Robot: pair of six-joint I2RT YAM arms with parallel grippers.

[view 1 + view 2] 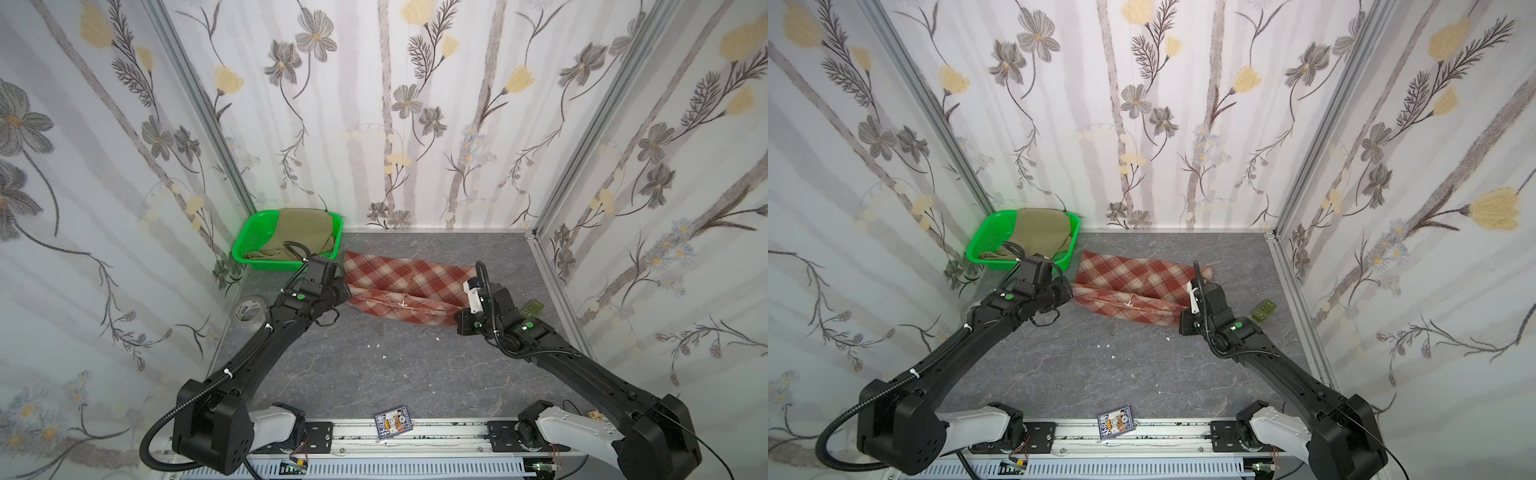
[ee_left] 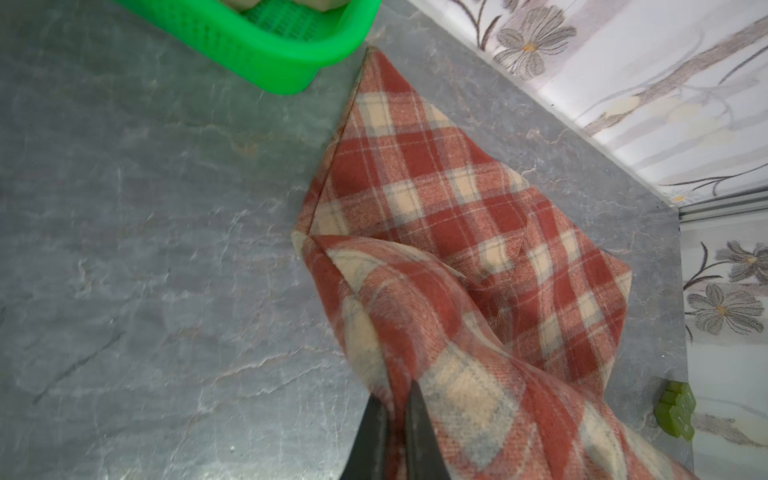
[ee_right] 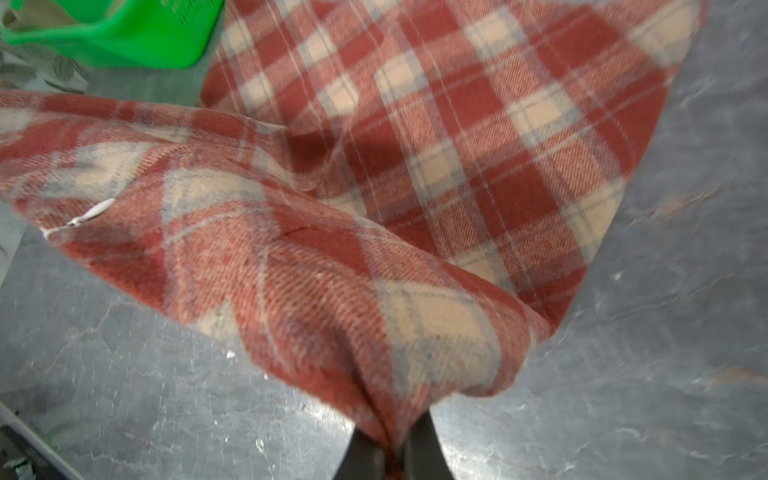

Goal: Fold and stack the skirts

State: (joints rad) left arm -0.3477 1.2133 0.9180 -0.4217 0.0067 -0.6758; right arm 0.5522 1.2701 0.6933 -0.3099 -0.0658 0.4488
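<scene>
The red, rust and cream plaid skirt (image 1: 403, 286) (image 1: 1133, 284) lies partly folded across the back of the grey table. My left gripper (image 2: 395, 397) is shut on the skirt's left near edge, with plaid cloth (image 2: 457, 208) pinched between its dark fingers. My right gripper (image 3: 392, 432) is shut on the right near corner, and the cloth (image 3: 415, 166) rises in a lifted fold from its jaws. The khaki-olive skirt (image 1: 299, 232) (image 1: 1040, 230) sits bundled in the green basket (image 1: 249, 245) at the back left. In both top views the wrists hide the fingertips.
The green basket (image 2: 270, 54) (image 3: 124, 41) stands just left of the plaid skirt's far corner. A tape roll (image 1: 249, 313) lies by the left wall. A small green block (image 1: 533, 309) (image 2: 675, 409) lies near the right wall, a printed card (image 1: 392, 424) at the front edge.
</scene>
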